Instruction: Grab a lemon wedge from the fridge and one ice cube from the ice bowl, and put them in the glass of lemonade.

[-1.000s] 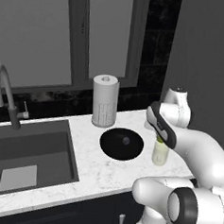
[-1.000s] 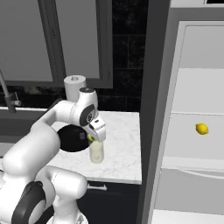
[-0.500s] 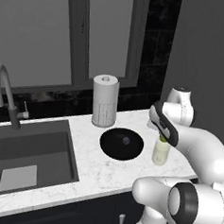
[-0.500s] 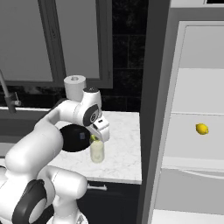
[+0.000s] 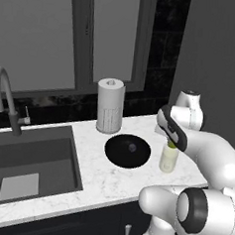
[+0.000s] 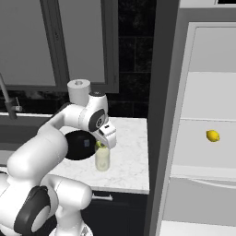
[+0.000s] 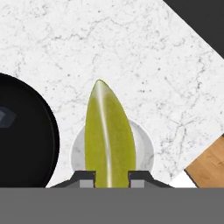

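The yellow-green lemon wedge (image 7: 108, 135) is pinched in my shut gripper (image 7: 111, 177), its point hanging straight over the mouth of the glass of lemonade (image 7: 145, 151). From the left base view, the gripper (image 5: 172, 142) hovers just above the glass (image 5: 167, 159), which stands on the counter right of the black ice bowl (image 5: 127, 150). One pale ice cube (image 5: 132, 147) lies in that bowl. In the right base view the glass (image 6: 102, 158) stands under the gripper (image 6: 102, 145), and the fridge (image 6: 203, 115) is open, showing white shelves.
A white paper towel roll (image 5: 110, 105) stands behind the bowl. The grey sink (image 5: 32, 163) and faucet (image 5: 2, 97) lie to the left. A round whole lemon (image 6: 212, 135) rests on a fridge shelf. The fridge's grey side wall (image 6: 159, 115) rises at the counter's right end.
My gripper has moved slightly right with the lemon wedge, closing in on the glass's mouth. Glass, bowl and ice cube have stayed put.
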### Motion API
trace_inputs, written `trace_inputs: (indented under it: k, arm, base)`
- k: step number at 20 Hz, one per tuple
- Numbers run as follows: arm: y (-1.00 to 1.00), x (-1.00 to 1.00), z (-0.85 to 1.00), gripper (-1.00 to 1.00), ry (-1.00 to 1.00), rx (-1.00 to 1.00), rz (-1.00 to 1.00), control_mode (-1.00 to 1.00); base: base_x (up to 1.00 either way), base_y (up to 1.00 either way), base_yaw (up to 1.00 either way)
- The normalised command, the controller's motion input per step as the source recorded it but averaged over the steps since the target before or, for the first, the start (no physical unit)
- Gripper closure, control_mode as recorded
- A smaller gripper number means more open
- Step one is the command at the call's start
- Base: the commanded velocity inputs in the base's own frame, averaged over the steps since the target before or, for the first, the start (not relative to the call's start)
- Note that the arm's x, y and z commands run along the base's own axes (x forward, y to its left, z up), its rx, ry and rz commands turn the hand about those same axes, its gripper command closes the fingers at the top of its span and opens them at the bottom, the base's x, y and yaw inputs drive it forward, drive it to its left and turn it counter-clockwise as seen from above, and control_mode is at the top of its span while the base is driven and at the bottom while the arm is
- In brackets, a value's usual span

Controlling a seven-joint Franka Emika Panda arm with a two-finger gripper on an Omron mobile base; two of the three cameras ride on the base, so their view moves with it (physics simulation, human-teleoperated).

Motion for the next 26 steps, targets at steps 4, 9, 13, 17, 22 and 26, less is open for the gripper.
trace_inputs:
  k: [4,9,13,17,22,26]
  arm:
    - [0.00,0.00,0.00,-1.00,0.00,0.00,0.00,-1.00]
    - [0.00,0.00,0.00,-1.00,0.00,0.00,0.00,-1.00]
    - [0.00,0.00,0.00,-1.00,0.00,0.00,0.00,-1.00]
    - [0.00,0.00,0.00,-1.00,0.00,0.00,0.00,-1.00]
    - [0.00,-0.04,0.09,-1.00,-0.01,0.00,0.00,-1.00]
    - [0.03,-0.39,0.50,-1.00,-0.13,0.00,0.00,-1.00]
  base:
    - [0.00,0.00,0.00]
    - [0.00,0.00,0.00]
    - [0.00,0.00,0.00]
    - [0.00,0.00,0.00]
    - [0.00,0.00,0.00]
    - [0.00,0.00,0.00]
